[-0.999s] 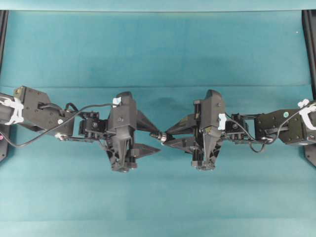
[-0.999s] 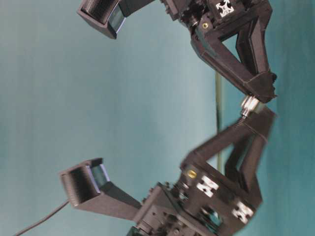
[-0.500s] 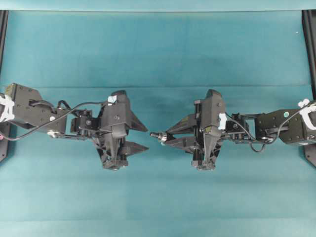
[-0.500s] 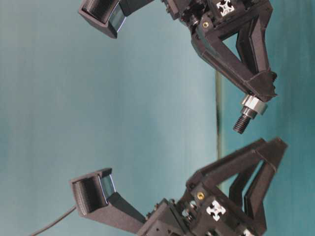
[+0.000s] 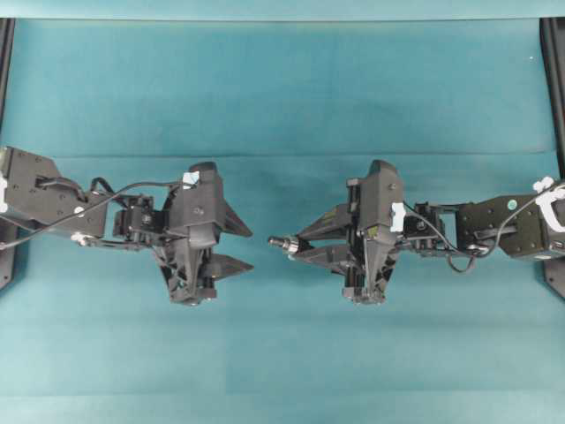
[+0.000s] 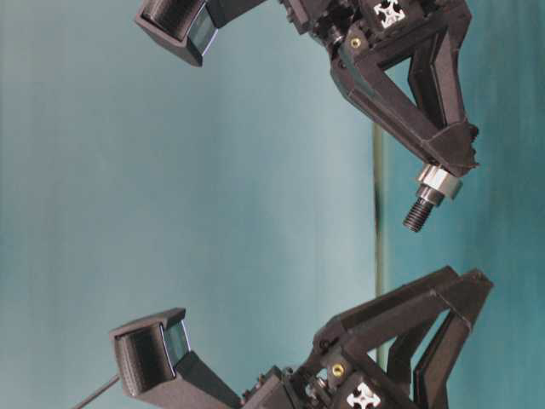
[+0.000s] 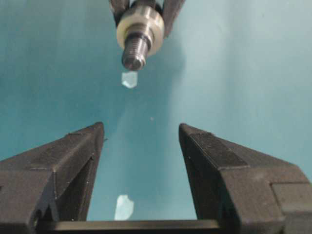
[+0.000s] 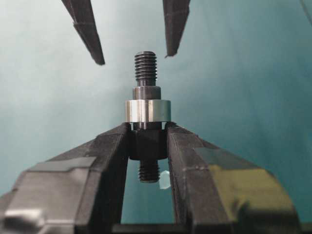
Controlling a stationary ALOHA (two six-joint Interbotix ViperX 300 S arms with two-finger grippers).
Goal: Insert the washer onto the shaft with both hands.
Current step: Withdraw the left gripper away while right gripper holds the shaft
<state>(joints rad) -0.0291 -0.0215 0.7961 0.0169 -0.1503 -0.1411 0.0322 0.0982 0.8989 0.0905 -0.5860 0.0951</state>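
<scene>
We saw the washer (image 8: 146,111) seated on the shaft (image 8: 146,68), which the right gripper (image 5: 298,247) clamped; the shaft pointed frame-left at the empty, parted left gripper (image 5: 238,246).

Washer (image 8: 146,111) sitting on shaft (image 8: 146,68), just beyond right gripper (image 5: 296,246) tips; left gripper (image 5: 240,246) sitting apart, left of shaft.
</scene>
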